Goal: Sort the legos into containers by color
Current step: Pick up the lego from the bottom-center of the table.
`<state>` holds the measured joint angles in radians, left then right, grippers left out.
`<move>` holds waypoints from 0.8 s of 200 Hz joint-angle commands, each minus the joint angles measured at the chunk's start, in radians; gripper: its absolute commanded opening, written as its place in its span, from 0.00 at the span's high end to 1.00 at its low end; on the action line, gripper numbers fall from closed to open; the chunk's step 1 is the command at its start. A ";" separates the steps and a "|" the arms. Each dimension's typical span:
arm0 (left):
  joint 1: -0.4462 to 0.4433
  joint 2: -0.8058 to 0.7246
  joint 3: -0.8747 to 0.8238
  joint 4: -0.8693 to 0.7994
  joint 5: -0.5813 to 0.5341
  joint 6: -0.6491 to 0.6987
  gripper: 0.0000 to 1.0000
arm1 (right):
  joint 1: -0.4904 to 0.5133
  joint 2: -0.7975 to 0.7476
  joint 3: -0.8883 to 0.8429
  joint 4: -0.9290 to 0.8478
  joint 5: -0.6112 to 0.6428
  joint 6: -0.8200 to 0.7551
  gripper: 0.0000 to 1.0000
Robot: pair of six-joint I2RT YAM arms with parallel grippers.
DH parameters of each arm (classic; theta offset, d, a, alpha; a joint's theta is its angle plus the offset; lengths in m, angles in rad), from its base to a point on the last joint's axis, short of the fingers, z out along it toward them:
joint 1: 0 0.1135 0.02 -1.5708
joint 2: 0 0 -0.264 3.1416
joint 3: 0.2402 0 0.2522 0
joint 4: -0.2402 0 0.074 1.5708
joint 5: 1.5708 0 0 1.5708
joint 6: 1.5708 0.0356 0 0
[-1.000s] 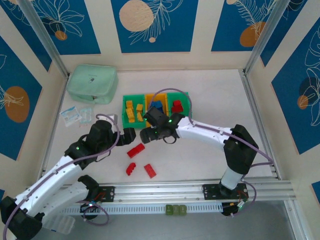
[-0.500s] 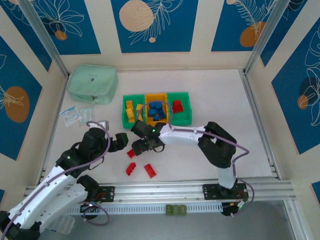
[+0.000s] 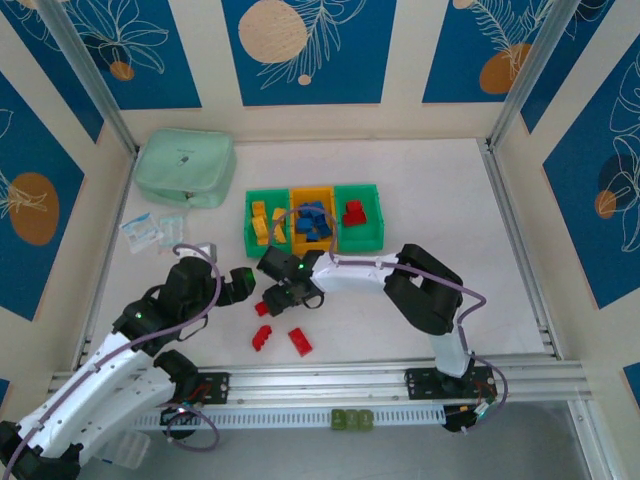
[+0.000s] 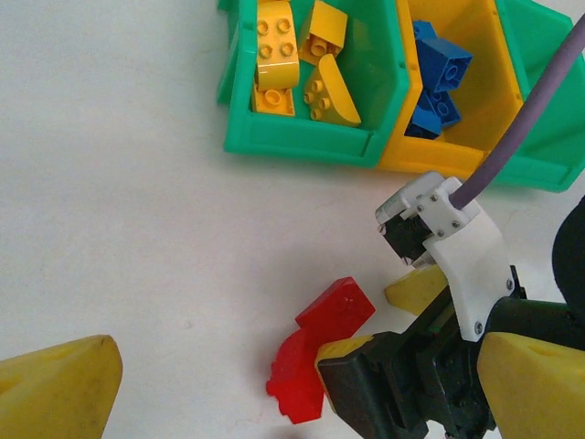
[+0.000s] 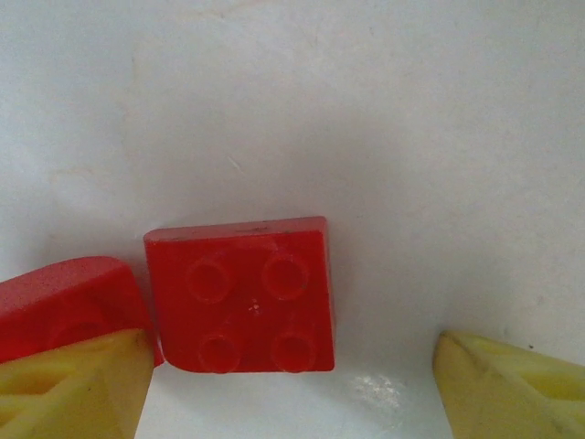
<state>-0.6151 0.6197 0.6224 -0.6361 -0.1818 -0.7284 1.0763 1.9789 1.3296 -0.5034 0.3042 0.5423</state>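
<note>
Right wrist: right gripper wide open, straddling a red brick, holding nothing. Centre on it, clear the neighbouring red piece, then close.

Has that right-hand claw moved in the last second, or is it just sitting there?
Yes. The right gripper has pulled back from the containers toward the table's near edge. It now sits open, with its fingers either side of a red lego.

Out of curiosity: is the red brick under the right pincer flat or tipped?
Flat, studs up: the red brick shows all four studs squarely to the right wrist camera.
</note>
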 commanded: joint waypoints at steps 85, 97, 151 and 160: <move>0.012 0.009 -0.002 0.019 -0.012 -0.003 0.01 | -0.022 0.083 0.096 -0.018 0.029 -0.030 0.27; 0.012 0.011 -0.004 0.022 -0.011 -0.003 0.01 | -0.023 0.085 0.096 -0.017 0.029 -0.033 0.29; 0.014 0.013 0.000 0.024 -0.032 -0.007 0.01 | -0.022 0.090 0.111 0.012 0.046 -0.079 0.30; 0.014 0.008 0.000 0.023 -0.039 -0.013 0.01 | -0.024 0.093 0.116 0.022 0.046 -0.086 0.30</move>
<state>-0.6151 0.6323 0.6224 -0.6182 -0.1886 -0.7284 1.0637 2.0315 1.4082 -0.5808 0.3332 0.5007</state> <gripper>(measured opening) 0.993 0.701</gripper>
